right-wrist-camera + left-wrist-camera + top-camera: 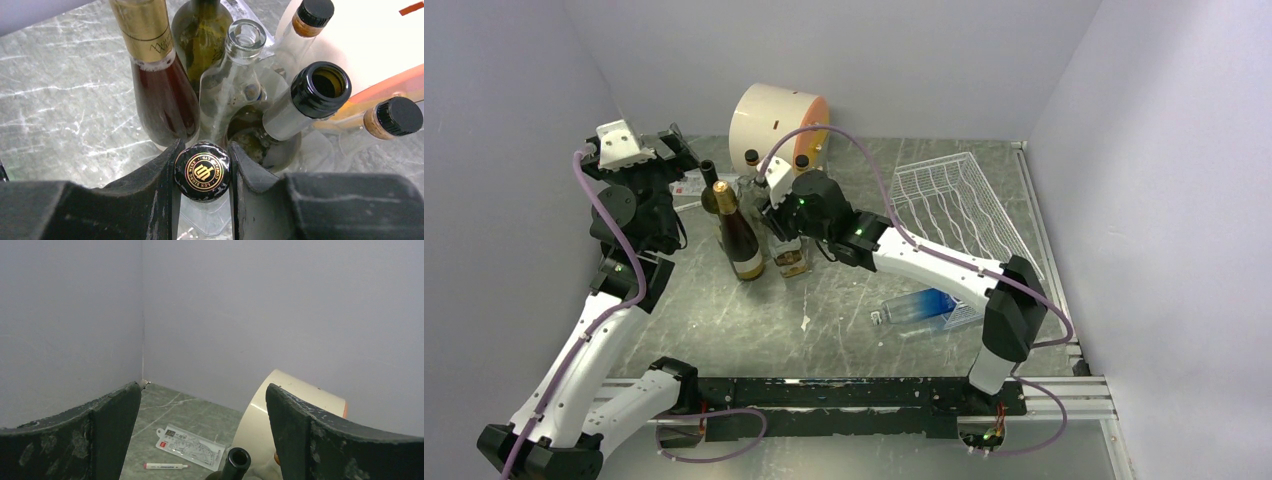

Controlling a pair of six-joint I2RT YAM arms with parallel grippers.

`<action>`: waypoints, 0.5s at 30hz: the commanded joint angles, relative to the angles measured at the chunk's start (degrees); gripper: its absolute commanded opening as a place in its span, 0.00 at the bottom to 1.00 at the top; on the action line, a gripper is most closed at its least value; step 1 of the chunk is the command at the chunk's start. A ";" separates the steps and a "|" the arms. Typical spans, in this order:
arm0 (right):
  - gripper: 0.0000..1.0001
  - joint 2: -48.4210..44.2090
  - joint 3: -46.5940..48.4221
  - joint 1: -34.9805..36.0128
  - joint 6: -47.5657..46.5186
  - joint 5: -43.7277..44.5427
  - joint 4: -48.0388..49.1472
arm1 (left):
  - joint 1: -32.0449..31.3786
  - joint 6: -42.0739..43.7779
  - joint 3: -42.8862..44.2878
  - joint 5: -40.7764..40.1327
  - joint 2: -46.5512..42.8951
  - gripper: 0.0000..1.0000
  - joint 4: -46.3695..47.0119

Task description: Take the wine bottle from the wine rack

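**Top external.** The wine rack [961,203] is lying flat on the table [724,330] at the far right. A cluster of upright bottles is standing at the centre, well apart from the rack. The right gripper [779,218] is reaching into the top of this cluster, over the wine bottle [792,258], which is standing on the table. A dark bottle with gold foil [736,235] is standing just to its left. A cream drum [774,118] is sitting behind the cluster, and a blue plastic bottle [919,305] is lying near the right arm. The left gripper [679,148] is hanging raised at the far left.

**Left wrist.** The left fingers [110,425] are standing spread wide with nothing between them. Below, a dark open bottle mouth [238,458], a printed packet [190,444] and a white pen [166,466] are showing beside the drum.

**Right wrist.** The right fingers [160,175] are pinching the wine bottle's black cap [202,172], which bears a gold emblem, one finger touching each side. The gold-foil bottle and several other bottle necks are crowding just beyond it.
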 commanded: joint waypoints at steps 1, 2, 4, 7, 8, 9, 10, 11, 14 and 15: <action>0.00 -0.36 4.01 0.21 2.20 2.54 10.39 | -0.34 0.61 -0.35 -0.80 -0.73 0.98 2.06; 0.00 -0.34 3.90 0.15 2.45 2.91 10.74 | -0.32 0.63 -0.41 -0.80 -0.81 0.98 2.06; 0.00 -0.30 3.71 0.14 2.37 3.60 11.30 | -0.32 0.56 -0.36 -0.73 -0.75 0.98 2.02; 0.03 -0.29 3.07 0.16 2.16 4.28 12.08 | -0.31 0.54 -0.26 -0.64 -0.68 0.98 1.89; 0.06 -0.20 2.74 0.14 2.11 4.42 12.29 | -0.29 0.54 -0.26 -0.65 -0.71 0.98 1.84; 0.10 0.00 2.59 0.09 2.20 4.87 12.22 | -0.33 0.47 -0.18 -0.64 -0.66 0.98 1.81; 0.13 0.23 2.44 0.15 2.11 5.14 11.93 | -0.34 0.54 -0.25 -0.63 -0.65 0.98 1.85; 0.17 0.32 2.39 0.15 1.72 5.44 11.49 | -0.27 0.59 -0.26 -0.69 -0.77 0.98 1.88; 0.36 -0.42 1.15 0.15 0.32 4.13 11.13 | -0.33 0.63 -0.22 -0.76 -0.73 0.98 1.91; 0.42 -0.90 0.81 0.16 -0.08 3.75 11.23 | -0.34 0.63 -0.18 -0.76 -0.78 0.98 1.89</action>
